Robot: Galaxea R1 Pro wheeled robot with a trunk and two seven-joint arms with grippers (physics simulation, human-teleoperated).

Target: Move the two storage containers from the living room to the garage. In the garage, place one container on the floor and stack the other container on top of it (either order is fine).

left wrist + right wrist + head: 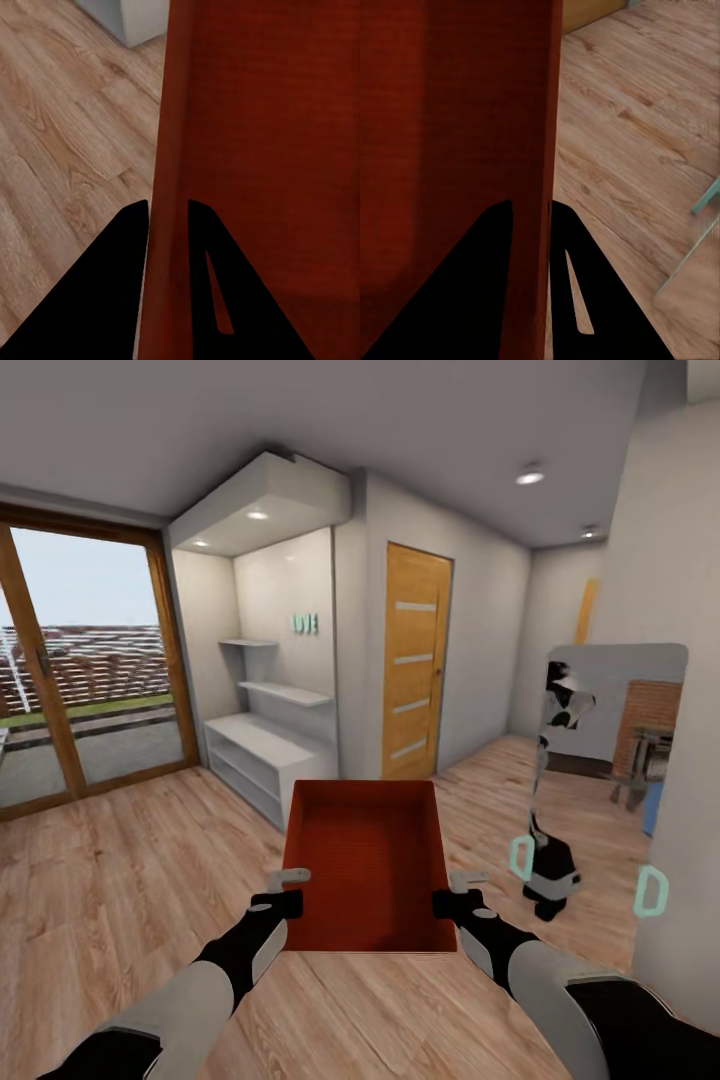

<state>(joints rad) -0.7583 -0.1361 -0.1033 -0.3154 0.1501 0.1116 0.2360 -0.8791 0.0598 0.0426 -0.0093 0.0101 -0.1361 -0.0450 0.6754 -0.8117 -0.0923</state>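
I hold one orange-red open-topped storage container (pixel 365 860) level in front of me, above light wood plank flooring. My left gripper (pixel 285 890) is shut on its left wall and my right gripper (pixel 455 892) is shut on its right wall. The left wrist view has the container wall (pixel 262 150) clamped between the dark fingers of the left gripper (pixel 166 214). Likewise, the right wrist view has the wall (pixel 450 135) pinched in the right gripper (pixel 531 214). The box looks empty inside.
A white shelf unit (pixel 265 755) stands in an alcove ahead, with a wooden door (pixel 415 660) to its right. Large glass doors (pixel 80 680) fill the left wall. A mirror (pixel 610 760) on the near right wall reflects my body. A passage opens at far right.
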